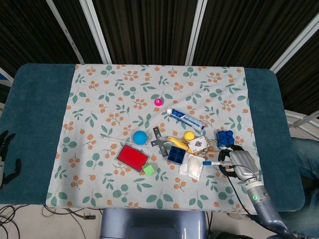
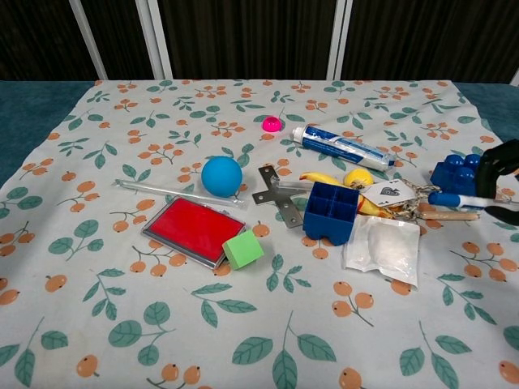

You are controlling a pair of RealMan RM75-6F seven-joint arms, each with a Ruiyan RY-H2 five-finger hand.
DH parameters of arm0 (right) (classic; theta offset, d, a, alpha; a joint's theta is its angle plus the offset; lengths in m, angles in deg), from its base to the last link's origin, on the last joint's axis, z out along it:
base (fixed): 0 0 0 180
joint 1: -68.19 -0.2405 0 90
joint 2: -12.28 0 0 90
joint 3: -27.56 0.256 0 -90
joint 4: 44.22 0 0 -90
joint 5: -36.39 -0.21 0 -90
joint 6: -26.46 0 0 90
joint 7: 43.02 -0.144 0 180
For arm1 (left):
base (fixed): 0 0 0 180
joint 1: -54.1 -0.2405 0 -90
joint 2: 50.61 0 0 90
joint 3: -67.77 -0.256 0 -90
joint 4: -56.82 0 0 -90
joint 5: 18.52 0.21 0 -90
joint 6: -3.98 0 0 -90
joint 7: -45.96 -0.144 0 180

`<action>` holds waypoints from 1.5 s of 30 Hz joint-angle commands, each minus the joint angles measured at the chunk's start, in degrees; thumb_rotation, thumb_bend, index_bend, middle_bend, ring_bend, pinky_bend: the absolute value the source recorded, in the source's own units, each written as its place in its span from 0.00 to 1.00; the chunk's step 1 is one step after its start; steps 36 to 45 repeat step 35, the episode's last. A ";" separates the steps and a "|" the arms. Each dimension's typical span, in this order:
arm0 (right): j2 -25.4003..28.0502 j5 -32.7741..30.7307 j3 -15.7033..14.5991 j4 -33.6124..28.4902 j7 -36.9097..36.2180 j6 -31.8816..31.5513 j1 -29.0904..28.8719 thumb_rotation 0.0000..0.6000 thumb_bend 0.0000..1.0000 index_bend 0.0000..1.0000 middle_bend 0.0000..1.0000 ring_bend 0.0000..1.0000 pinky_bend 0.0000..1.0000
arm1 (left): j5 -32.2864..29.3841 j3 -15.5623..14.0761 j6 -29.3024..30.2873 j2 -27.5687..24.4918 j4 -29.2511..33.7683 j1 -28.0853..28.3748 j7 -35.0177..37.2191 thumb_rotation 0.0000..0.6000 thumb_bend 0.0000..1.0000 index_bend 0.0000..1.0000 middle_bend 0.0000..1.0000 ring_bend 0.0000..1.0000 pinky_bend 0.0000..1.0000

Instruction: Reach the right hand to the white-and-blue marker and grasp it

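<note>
My right hand (image 1: 238,163) grips the white-and-blue marker (image 1: 213,163) and holds it above the cloth, its blue cap pointing left over the white packet (image 1: 193,166). In the chest view the right hand (image 2: 501,172) sits at the right edge with the marker (image 2: 456,198) sticking out level to the left, in front of the blue building block (image 2: 456,177). My left hand (image 1: 6,157) hangs off the table's left edge, fingers apart and holding nothing.
Close to the marker lie a blue open cube (image 1: 176,154), a key ring with card (image 1: 199,144), a yellow ball (image 1: 189,135) and a toothpaste tube (image 1: 185,119). Further left are a blue ball (image 1: 140,137), red case (image 1: 132,157) and green cube (image 1: 148,170).
</note>
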 commanded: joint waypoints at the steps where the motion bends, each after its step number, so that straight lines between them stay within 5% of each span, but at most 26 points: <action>1: 5.00 -0.55 2.66 -4.82 -8.67 2.18 -0.76 1.00 0.51 0.64 0.53 0.24 0.24 | 0.01 -0.02 -0.04 -0.05 0.04 0.00 0.05 1.00 0.52 0.09 0.00 0.02 0.04; 14: 20.72 5.05 11.65 -11.35 -54.87 11.04 -3.99 1.00 0.51 0.65 0.54 0.26 0.24 | -0.07 0.13 0.17 -0.33 0.41 -0.11 0.53 1.00 0.52 0.09 0.00 0.02 0.04; 29: 24.95 16.34 13.60 -5.36 -100.43 8.84 -7.87 1.00 0.51 0.66 0.55 0.27 0.24 | -0.03 0.17 0.23 -0.44 0.45 -0.16 0.91 1.00 0.52 0.09 0.00 0.02 0.04; 45: 24.47 18.32 12.03 -2.81 -105.96 7.40 -9.33 1.00 0.51 0.67 0.55 0.27 0.24 | -0.12 0.21 0.18 -0.49 0.54 -0.15 0.99 1.00 0.52 0.09 0.00 0.02 0.04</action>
